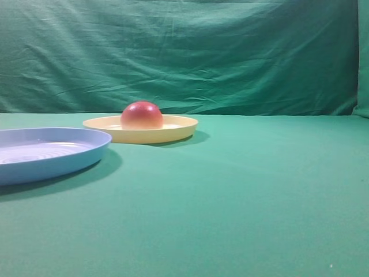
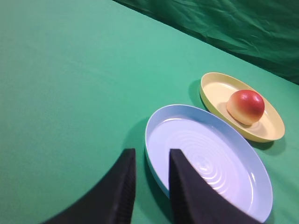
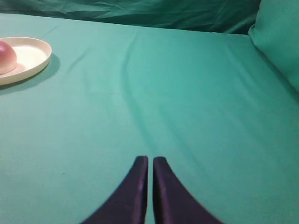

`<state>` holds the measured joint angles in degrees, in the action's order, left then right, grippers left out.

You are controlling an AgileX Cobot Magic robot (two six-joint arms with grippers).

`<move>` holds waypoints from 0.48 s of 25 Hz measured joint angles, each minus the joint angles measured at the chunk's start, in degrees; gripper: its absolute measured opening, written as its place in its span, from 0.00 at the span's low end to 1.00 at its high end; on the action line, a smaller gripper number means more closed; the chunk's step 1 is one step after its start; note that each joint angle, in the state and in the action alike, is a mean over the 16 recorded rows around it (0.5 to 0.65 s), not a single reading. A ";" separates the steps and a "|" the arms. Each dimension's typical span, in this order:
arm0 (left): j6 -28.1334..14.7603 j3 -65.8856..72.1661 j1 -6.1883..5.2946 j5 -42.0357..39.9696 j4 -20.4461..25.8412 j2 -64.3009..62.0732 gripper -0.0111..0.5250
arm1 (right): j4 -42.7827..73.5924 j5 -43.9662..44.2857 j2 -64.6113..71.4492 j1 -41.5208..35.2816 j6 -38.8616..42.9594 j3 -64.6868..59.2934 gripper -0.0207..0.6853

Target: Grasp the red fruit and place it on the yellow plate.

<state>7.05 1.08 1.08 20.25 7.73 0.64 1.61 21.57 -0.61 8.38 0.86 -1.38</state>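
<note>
I saw the red fruit [image 2: 246, 106] sitting on the yellow plate [image 2: 271, 135], well ahead of my left gripper [image 2: 152, 175], whose jaws stood parted and empty; my right gripper [image 3: 150, 173] was pinched closed on nothing. I judged the placement done.

— How many plates?
— Two: one yellow plate [image 1: 144, 134] and one blue plate [image 1: 46, 153].
— And fruit?
— One red fruit [image 1: 142, 116].
— Grippers?
— Two: the left gripper [image 2: 152, 161] and the right gripper [image 3: 150, 163], each with two dark fingers.
</note>
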 joint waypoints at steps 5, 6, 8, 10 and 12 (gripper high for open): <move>0.00 0.00 0.00 0.00 0.00 0.00 0.31 | 0.01 0.15 -0.08 -0.32 -0.46 -0.02 0.03; 0.00 0.00 0.00 0.00 0.00 0.00 0.31 | 0.01 0.21 -0.08 -0.34 -0.56 -0.02 0.03; 0.00 0.00 0.00 0.00 0.00 0.00 0.31 | 0.01 0.32 -0.08 -0.36 -0.75 -0.02 0.03; 0.00 0.00 0.00 0.00 0.00 0.00 0.31 | 0.01 0.44 -0.08 -0.37 -0.88 -0.02 0.03; 0.00 0.00 0.00 0.00 0.00 0.00 0.31 | 0.01 0.57 -0.08 -0.37 -0.99 -0.02 0.03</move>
<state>7.05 1.08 1.08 20.25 7.73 0.64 1.61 22.14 -0.69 8.00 -0.13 -1.40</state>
